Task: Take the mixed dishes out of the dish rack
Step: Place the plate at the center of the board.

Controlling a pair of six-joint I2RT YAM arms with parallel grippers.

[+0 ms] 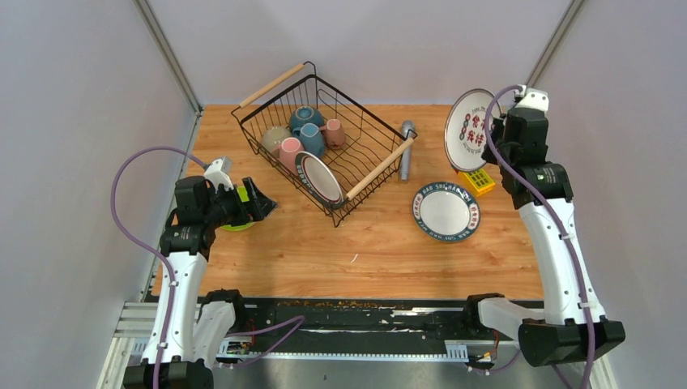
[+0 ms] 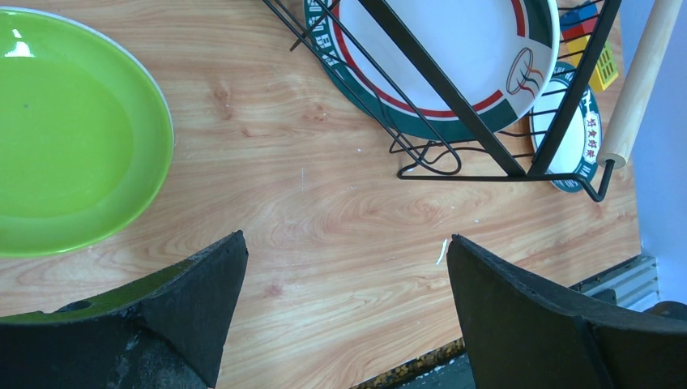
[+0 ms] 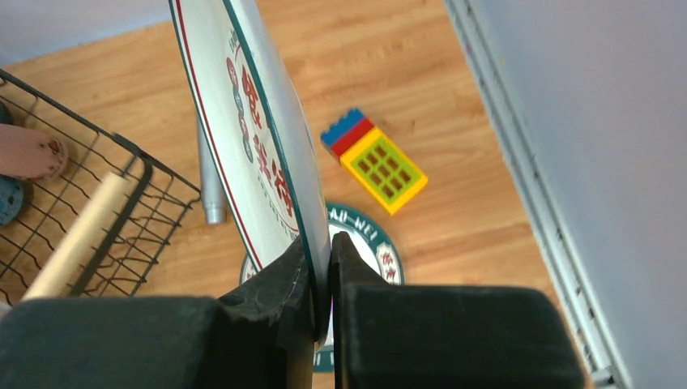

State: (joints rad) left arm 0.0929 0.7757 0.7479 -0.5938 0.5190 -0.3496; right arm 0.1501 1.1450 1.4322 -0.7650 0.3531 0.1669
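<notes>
The right gripper (image 3: 322,263) was clamped on the rim of a patterned white plate (image 3: 243,121), held on edge above the table (image 1: 340,243), right of the dish rack (image 1: 381,168). The left gripper (image 2: 347,237) hung with jaws wide apart beside the lime-green plate (image 2: 65,138) lying on that table.

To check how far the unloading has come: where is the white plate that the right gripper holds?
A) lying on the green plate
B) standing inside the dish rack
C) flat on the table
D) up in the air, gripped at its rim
D: the right gripper is shut on the rim of the white plate, which stands on edge above the table, outside the dish rack.
</notes>
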